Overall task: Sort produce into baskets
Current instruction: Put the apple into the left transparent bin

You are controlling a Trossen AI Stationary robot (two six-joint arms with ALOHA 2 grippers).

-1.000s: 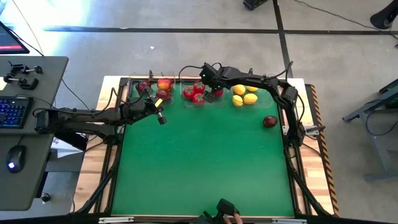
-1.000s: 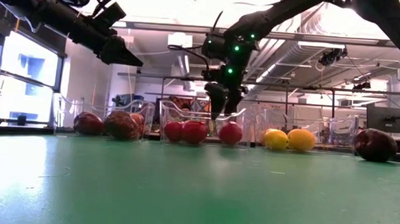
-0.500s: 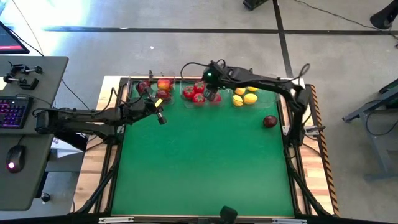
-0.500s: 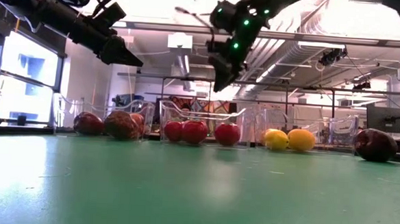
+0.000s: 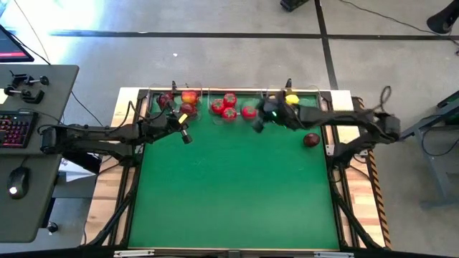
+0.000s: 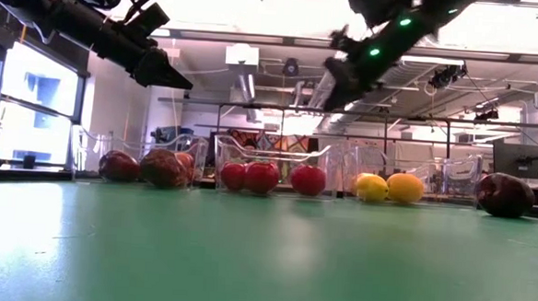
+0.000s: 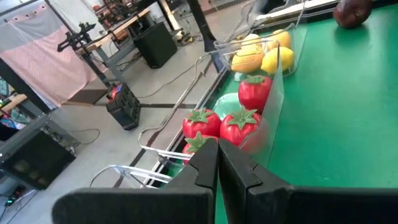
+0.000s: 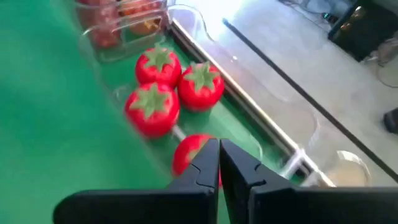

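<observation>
Three clear baskets stand along the mat's far edge. The left basket holds dark red and red-orange apples. The middle basket holds several red green-topped fruits. The right basket holds yellow lemons. One dark red apple rests on the mat near the right edge. My right gripper hangs shut and empty above the mat, just in front of the middle basket. My left gripper hovers shut and empty in front of the left basket.
The green mat lies bare over its near half. A desk with a keyboard and a mouse stands beyond the table's left edge. Cables run along the far rim behind the baskets.
My right gripper has risen out of the middle basket and drawn back toward the table's near right, tipping from steeply down to a shallower slant. Its fingers have shut on nothing. The red fruit under it stays in the middle basket.
</observation>
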